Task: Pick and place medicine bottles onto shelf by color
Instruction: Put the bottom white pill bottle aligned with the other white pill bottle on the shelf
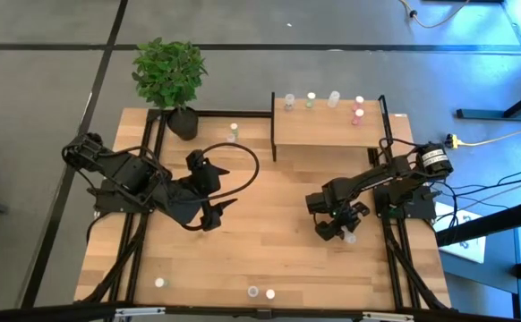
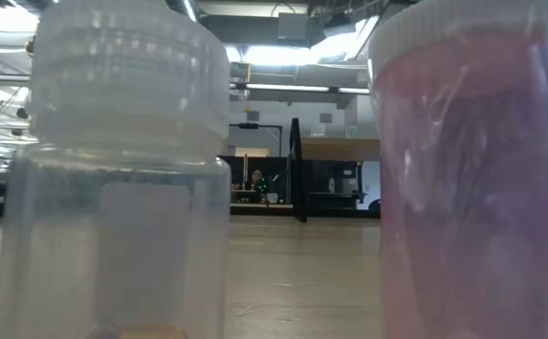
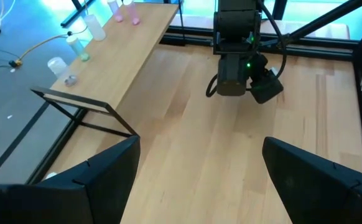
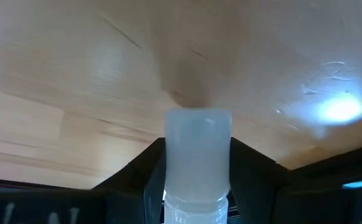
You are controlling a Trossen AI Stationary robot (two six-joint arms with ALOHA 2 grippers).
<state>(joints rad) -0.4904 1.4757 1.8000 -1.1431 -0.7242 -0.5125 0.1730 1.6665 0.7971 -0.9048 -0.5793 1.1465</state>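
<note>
The shelf stands at the table's far right and carries several medicine bottles, among them a green one and two pink ones. Two bottles stand on the table left of the shelf. Others stand by the near edge, two of them right in front of the low camera: a white-capped one and a pink one. My right gripper is low over the table, right of centre, shut on a pale bottle. My left gripper hangs open above the table's left half. My right gripper has the pale bottle between its two fingers, one on each side of the bottle's sides. The fingers slant down toward the table and the bottle lies along them. Its free end sticks out past the fingertips, close above the tabletop.
A potted plant stands at the table's far left corner. Black frame rails run along both sides of the table. Bare wood lies between the two arms.
</note>
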